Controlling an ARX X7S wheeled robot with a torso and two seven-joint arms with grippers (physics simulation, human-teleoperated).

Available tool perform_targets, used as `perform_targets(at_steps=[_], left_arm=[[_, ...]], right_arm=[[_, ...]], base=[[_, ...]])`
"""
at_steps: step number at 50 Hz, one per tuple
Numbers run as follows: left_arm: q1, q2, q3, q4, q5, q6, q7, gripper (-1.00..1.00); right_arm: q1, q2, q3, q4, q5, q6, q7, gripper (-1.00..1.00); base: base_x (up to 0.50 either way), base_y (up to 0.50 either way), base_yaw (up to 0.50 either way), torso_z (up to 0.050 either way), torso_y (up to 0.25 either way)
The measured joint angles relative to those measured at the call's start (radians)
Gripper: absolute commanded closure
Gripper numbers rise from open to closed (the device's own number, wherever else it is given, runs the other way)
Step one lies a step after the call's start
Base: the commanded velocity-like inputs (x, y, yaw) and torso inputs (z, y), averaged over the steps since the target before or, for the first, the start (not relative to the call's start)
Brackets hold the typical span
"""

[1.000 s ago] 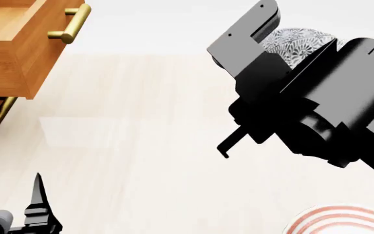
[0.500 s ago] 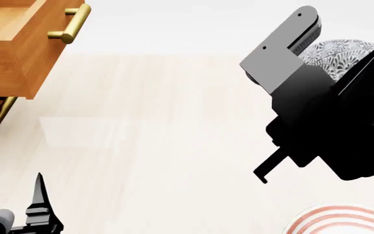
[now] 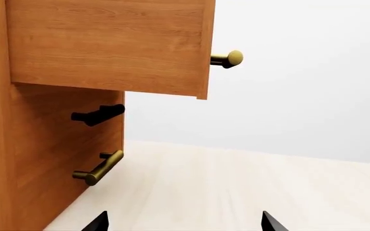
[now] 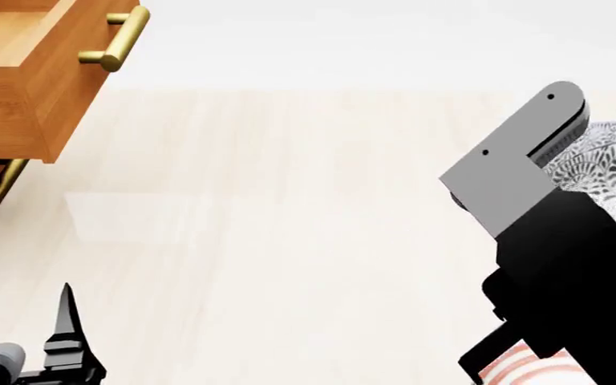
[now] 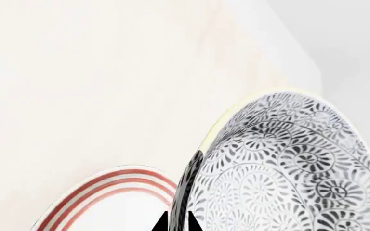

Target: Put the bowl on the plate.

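Two dark fingers of our right gripper pinch the rim of the deep white bowl with grey floral pattern, held clear of the pale wooden table beside the red-ringed flat white plate. Our left gripper has its fingers spread apart, empty, near the brown wooden drawer cabinet.

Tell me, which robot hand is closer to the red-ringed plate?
The right. The right gripper grips the bowl's rim just beside the plate. The left gripper sits across the table, beside the wooden drawers.
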Motion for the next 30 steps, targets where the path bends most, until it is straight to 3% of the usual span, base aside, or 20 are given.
perform_targets(at_steps=[30], left_arm=[[-0.003, -0.003, 0.007, -0.014, -0.007, 0.012, 0.002, -1.0]], right_arm=[[-0.124, 0.168, -0.016, -0.209, 0.13, -0.128, 0.167, 1.0]], base=[[0.0, 0.0, 0.0, 0.0, 0.001]])
